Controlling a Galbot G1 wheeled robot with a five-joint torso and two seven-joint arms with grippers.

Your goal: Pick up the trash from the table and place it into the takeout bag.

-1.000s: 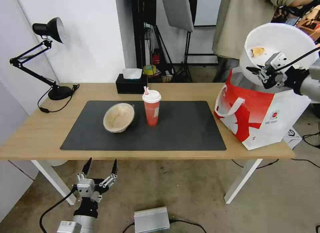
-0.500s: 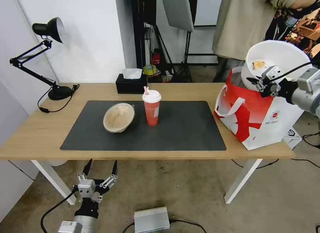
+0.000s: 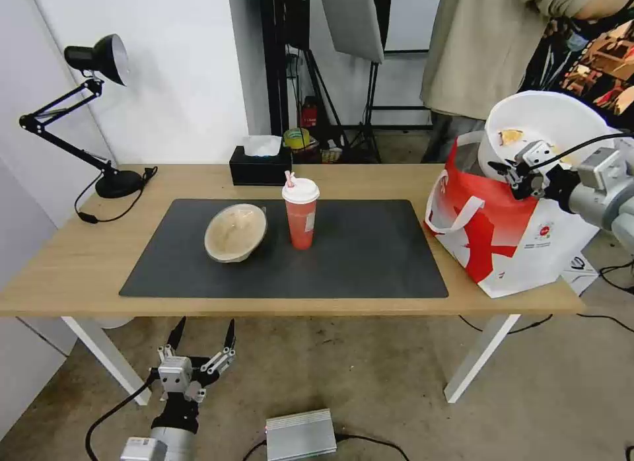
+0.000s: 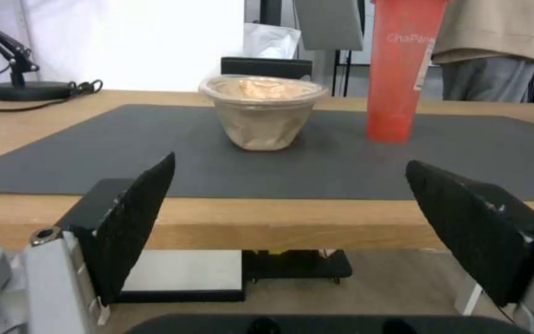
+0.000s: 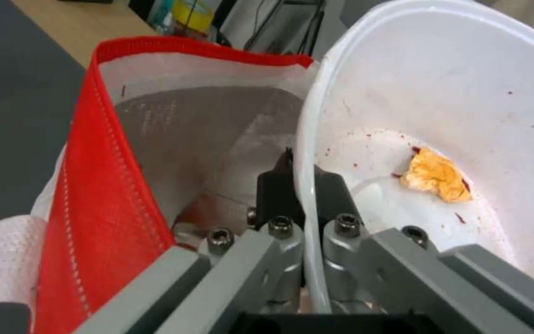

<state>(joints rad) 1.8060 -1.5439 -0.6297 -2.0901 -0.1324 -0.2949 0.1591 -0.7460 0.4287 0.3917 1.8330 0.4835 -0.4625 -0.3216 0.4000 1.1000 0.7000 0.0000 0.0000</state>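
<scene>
My right gripper (image 3: 517,175) (image 5: 300,178) is shut on the rim of the white bowl (image 3: 536,125) (image 5: 440,111), which holds a yellow-red scrap and sits tilted in the open mouth of the red-and-white takeout bag (image 3: 505,233) (image 5: 100,153) at the table's right end. The tan lidded bowl (image 3: 235,232) (image 4: 261,111) and the red paper cup (image 3: 301,212) (image 4: 402,69) with white lid and straw stand on the black mat (image 3: 356,249). My left gripper (image 3: 201,345) (image 4: 292,232) hangs open in front of the table's front edge (image 3: 284,308), facing the tan bowl.
A black tissue box (image 3: 260,164) sits at the table's back edge and a black desk lamp (image 3: 92,111) at its far left. A grey box (image 3: 300,434) lies on the floor. A person in a beige top (image 3: 489,45) stands behind the bag.
My right gripper has lowered the white bowl from above the bag down into its mouth. The left gripper has barely moved.
</scene>
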